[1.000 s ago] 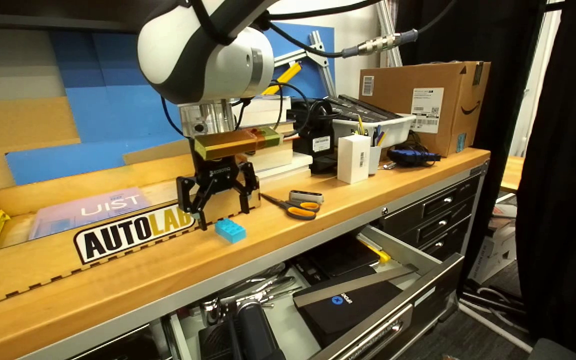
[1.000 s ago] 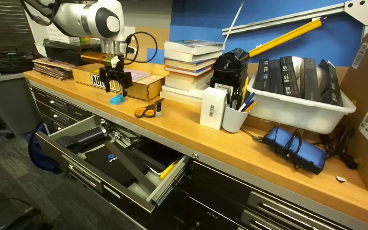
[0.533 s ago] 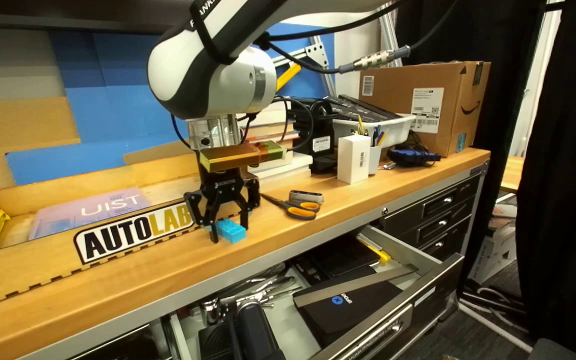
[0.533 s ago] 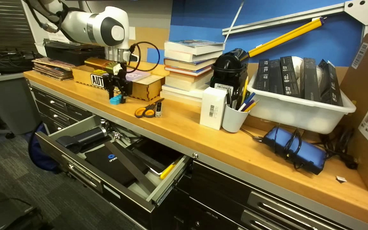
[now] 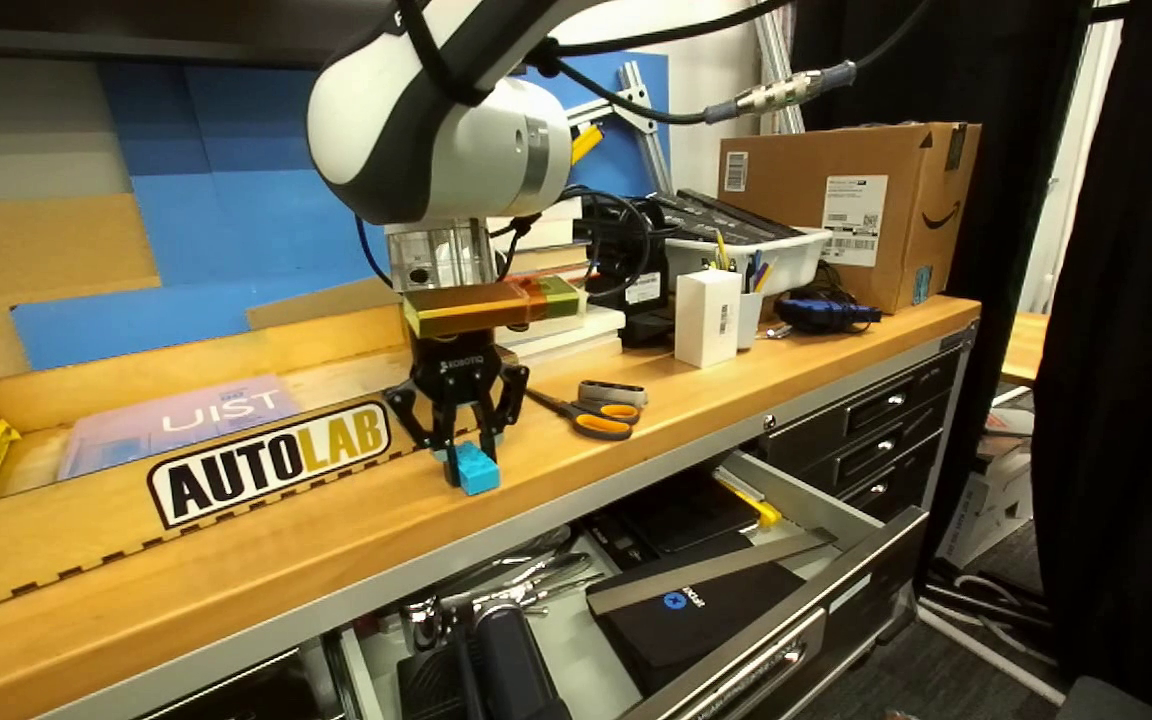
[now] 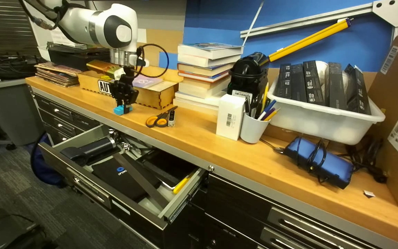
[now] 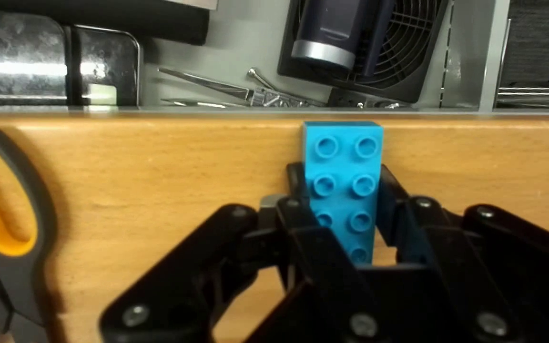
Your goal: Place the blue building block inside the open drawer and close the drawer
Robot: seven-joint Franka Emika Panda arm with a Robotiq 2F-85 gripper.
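Observation:
My gripper (image 5: pixel 473 462) points down at the wooden worktop, its fingers closed against both long sides of the blue building block (image 5: pixel 479 474). In the wrist view the block (image 7: pixel 343 162) shows its studs, and a black finger (image 7: pixel 296 176) presses each side; its near end is partly covered by the gripper. It sits at worktop level close to the front edge; whether it is lifted at all I cannot tell. The drawer (image 6: pixel 140 218) hangs pulled out below the worktop, in both exterior views, with black boxes, a metal strip and tools inside.
Orange-handled scissors (image 5: pixel 601 415) and a small grey item (image 5: pixel 613 393) lie beside the gripper. Behind it stands the wooden AUTOLAB tray (image 5: pixel 406 440). Stacked books (image 6: pixel 207 69), a white box (image 6: pixel 230 117) and a pen cup (image 6: pixel 254 129) are further along the worktop.
My gripper has come down over the blue block and its fingers have closed on it. The block has turned and shifted slightly toward the worktop's front edge. The drawer has not moved.

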